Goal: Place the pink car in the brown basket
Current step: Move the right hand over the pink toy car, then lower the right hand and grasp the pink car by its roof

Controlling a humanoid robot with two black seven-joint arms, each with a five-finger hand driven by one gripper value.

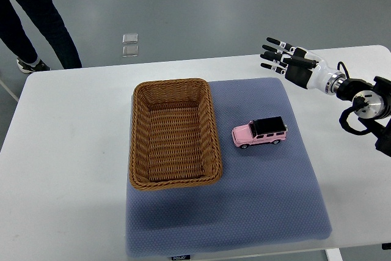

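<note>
The fingers point(273, 53) of the right hand point(290, 62) are stretching out straight and slightly spread, gripping nothing, pointing toward the picture's left above the table's far edge near its right corner. Behind them the white wrist and black forearm are running off toward the right edge of the table point(67, 151). The left hand is not showing.

The pink car point(259, 132), with its black roof, is sitting upright on its wheels on the blue-grey mat point(275, 206), right of the mat's middle and well apart from the hand. Just beside it on the left, the brown wicker basket point(174, 132) is lying empty over the mat's left edge, its long side toward the car, a narrow strip of mat between them.

By the look of it the reach is only beginning; no grasp is made. The next move is calling for the hand to travel down and toward the near side, settle over the car, and close across its narrow body before lifting it over the basket's right rim. A person's legs point(36, 22) are standing past the table's far left corner.
</note>
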